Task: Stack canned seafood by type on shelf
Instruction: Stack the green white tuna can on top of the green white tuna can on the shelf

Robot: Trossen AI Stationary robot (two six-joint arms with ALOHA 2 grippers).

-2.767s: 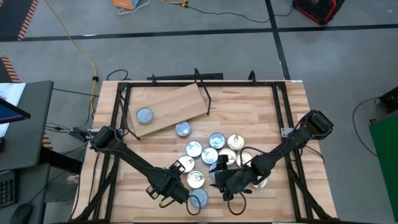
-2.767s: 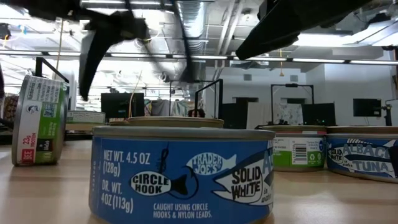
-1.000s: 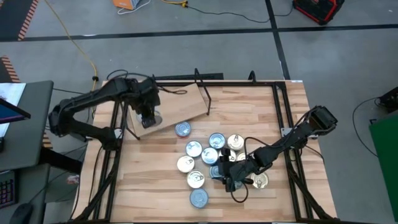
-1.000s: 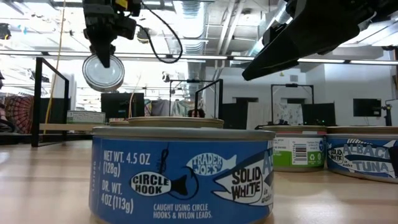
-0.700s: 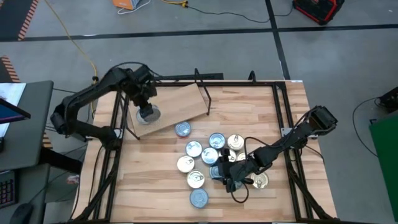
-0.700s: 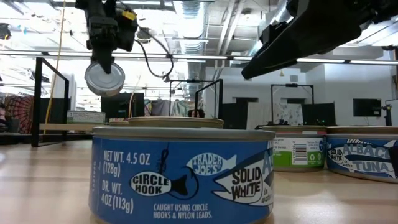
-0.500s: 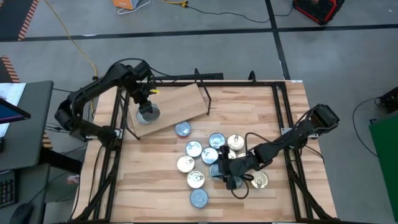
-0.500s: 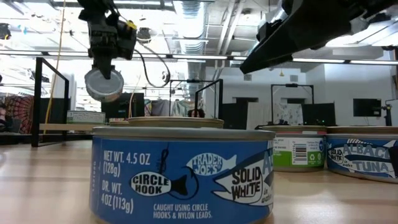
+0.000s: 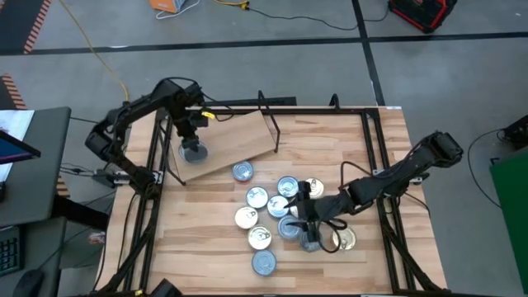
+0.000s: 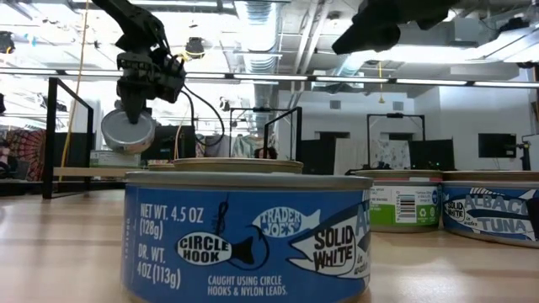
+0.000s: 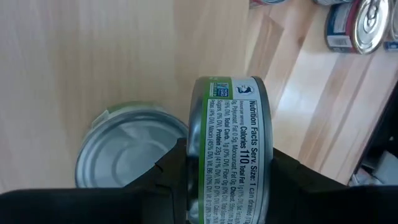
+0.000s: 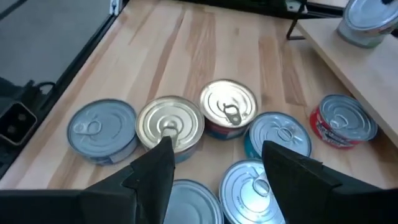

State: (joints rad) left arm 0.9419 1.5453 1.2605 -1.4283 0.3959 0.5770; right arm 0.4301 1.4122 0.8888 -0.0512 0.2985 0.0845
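Observation:
My left gripper (image 9: pixel 192 136) hangs over the plywood shelf (image 9: pixel 243 136) and is shut on a green-labelled tin (image 11: pixel 229 143). A silver-lidded tin (image 11: pixel 127 149) lies flat on the shelf just beside and below the held one. My right gripper (image 12: pixel 217 180) is open above the cluster of tins (image 9: pixel 276 206) on the tabletop, touching none. Those tins rest on their flat bases, silver, gold and cream lids up. One more tin (image 9: pixel 242 172) sits on the tabletop by the shelf's near edge. My left gripper pinches the green-labelled tin between its two fingers (image 11: pixel 168 177), one on each flat face, coming from above. The tin stands on edge, its label wall (image 11: pixel 239 124) toward the wrist camera. It hangs tilted below the fingers (image 10: pixel 128 130), clear of the shelf.
A thin black rod (image 9: pixel 268 115) stands at the shelf's right edge. A black frame (image 9: pixel 375 148) runs along the table's sides. A blue-labelled tin (image 10: pixel 244 236) stands right before the low camera. Bare tabletop lies right of the shelf, toward the far right corner (image 9: pixel 330 140).
My left gripper has carried the tin up over the shelf and well toward the far edge; the tin has tipped further and now hangs higher, over the tin lying there. My right arm has risen above the cluster and shifted a little toward the far edge.

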